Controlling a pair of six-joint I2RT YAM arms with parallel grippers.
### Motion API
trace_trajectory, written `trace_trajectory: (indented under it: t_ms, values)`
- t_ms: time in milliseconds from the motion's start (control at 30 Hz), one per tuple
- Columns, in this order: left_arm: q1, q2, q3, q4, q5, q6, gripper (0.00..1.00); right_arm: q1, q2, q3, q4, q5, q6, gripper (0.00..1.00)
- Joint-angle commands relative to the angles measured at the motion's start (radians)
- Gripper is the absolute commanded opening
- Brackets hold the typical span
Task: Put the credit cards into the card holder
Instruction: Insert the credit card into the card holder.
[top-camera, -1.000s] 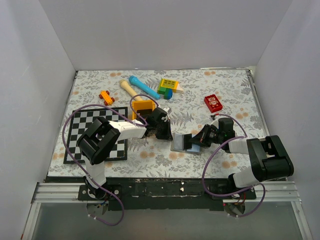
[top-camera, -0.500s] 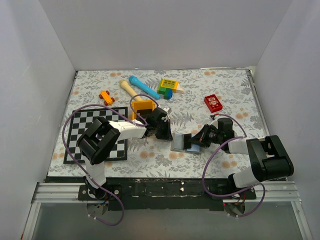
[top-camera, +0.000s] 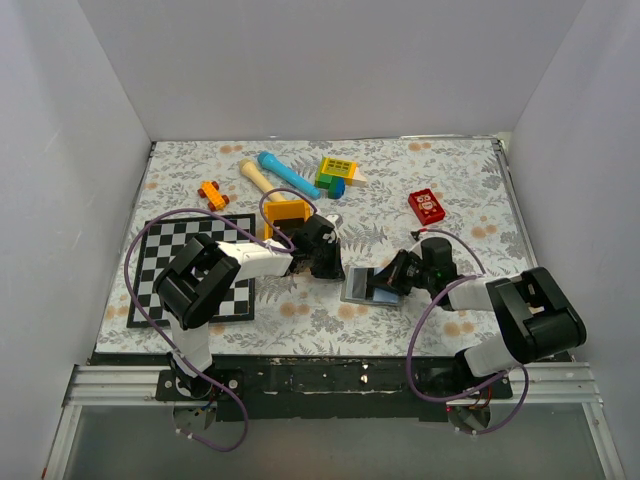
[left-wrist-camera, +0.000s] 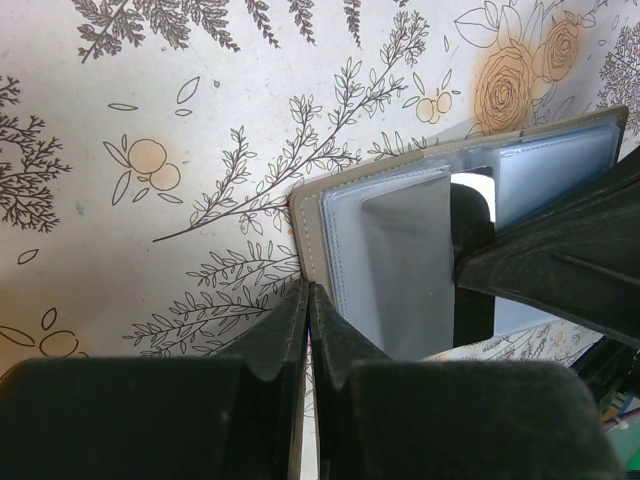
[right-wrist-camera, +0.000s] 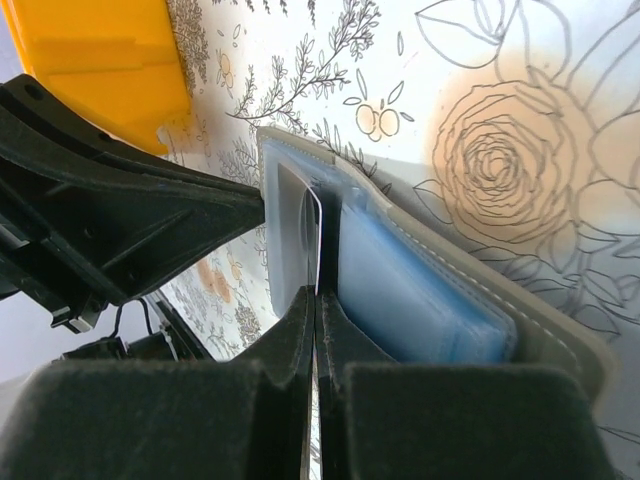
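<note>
Floral table (top-camera: 470, 200): right gripper (right-wrist-camera: 316, 300) pinches credit card (right-wrist-camera: 318, 215) at card holder (left-wrist-camera: 400, 250) pocket, 3 o'clock side; left gripper (left-wrist-camera: 308, 295), pressed together, at 10 o'clock edge. Slide parallel, slowly.

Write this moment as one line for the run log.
left pincer: shut, at card holder edge | right pincer: shut on credit card | card: edge-on at open holder

On the table (top-camera: 460, 180), the card holder (top-camera: 362, 290) has a credit card (left-wrist-camera: 468, 232) partly in it. The left gripper (top-camera: 331, 268) is at its ten o'clock and the right gripper (top-camera: 388, 284) at three.
</note>
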Motion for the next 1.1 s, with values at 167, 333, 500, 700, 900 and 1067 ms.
trace_trajectory:
  t_ms: [167, 333, 500, 700, 900, 1067]
  values:
    - [-0.012, 0.015, -0.021, -0.035, 0.008, 0.018, 0.00, 0.085, 0.095, 0.023, 0.043, 0.095, 0.031, 0.01]
    - [-0.012, 0.013, -0.025, -0.034, 0.005, 0.016, 0.00, 0.085, 0.030, 0.027, -0.036, 0.114, -0.011, 0.20]
    - [-0.012, 0.012, -0.030, -0.032, 0.002, 0.015, 0.00, 0.085, -0.124, 0.079, -0.287, 0.164, -0.123, 0.47]
    - [-0.012, 0.015, -0.033, -0.027, 0.000, 0.012, 0.00, 0.085, -0.286, 0.159, -0.577, 0.284, -0.243, 0.55]
    - [-0.012, 0.017, -0.027, -0.026, 0.007, 0.012, 0.00, 0.085, -0.291, 0.181, -0.644, 0.327, -0.277, 0.14]
    - [-0.014, 0.021, -0.021, -0.027, 0.014, 0.019, 0.00, 0.086, -0.221, 0.184, -0.566, 0.277, -0.265, 0.01]
